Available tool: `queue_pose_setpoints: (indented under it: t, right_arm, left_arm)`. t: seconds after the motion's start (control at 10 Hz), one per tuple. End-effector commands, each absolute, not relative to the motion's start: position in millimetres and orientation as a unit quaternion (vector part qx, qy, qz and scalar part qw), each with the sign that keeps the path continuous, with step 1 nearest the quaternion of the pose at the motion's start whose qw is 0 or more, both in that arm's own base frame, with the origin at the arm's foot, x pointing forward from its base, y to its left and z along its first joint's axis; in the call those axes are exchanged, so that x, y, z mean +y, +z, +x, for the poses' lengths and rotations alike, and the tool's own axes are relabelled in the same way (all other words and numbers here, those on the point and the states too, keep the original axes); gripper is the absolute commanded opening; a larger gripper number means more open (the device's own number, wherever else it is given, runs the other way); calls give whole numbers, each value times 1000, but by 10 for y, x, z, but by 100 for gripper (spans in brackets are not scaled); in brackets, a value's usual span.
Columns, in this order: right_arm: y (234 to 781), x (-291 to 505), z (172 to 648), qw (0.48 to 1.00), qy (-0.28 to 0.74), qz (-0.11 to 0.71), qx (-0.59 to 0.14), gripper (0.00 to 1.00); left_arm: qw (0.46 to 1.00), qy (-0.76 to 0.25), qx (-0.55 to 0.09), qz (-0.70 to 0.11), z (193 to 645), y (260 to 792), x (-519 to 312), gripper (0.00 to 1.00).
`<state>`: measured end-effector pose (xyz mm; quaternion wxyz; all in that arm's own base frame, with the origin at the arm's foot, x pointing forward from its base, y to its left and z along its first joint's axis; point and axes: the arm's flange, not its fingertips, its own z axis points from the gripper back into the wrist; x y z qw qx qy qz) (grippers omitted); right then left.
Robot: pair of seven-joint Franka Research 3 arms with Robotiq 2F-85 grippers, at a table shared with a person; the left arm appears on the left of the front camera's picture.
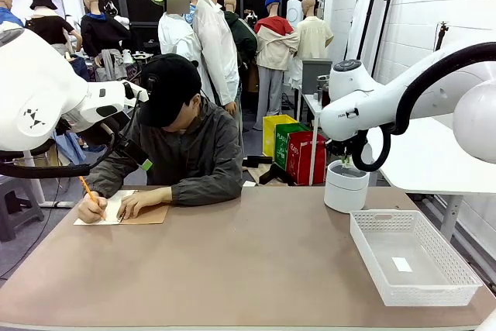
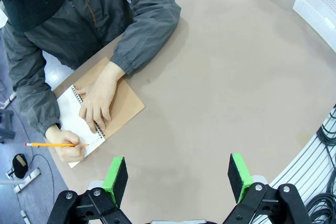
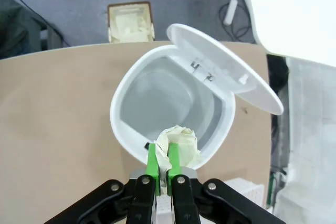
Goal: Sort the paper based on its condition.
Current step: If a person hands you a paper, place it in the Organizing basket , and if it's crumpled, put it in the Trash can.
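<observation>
A crumpled ball of white paper is pinched in my right gripper, which is shut on it just above the near rim of an open white bin. In the front view that gripper hangs over the bin at the far right of the table. My left gripper is open, with nothing between its green pads, high above the table's left half. Across the table a person writes with a pencil on the white page of a spiral notebook with a brown cover.
A white mesh basket stands at the near right, with a tiny white tag inside. The bin's lid is flipped back. The person's arms and notebook take up the far left. Bare brown tabletop spans the middle.
</observation>
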<state>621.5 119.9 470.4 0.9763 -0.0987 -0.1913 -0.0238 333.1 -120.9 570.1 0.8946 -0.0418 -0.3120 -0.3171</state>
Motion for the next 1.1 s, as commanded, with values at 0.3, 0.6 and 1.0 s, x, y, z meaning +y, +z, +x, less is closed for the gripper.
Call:
queue_pose_setpoints:
  t: [0.3,0.6,1.0]
  right_arm:
    - [4621,1181,6516,973,-38,-112,-199,8]
    - [4534,1154,6560,974,-48,-116,-188,8]
    - [4522,1148,6559,979,-48,-103,-171,37]
  left_arm:
    - [895,-317,-311,-41,3332,5703,-1199,100]
    - [895,-317,-311,-41,3332,5703,-1199,100]
    - [895,-317,-311,-41,3332,5703,-1199,100]
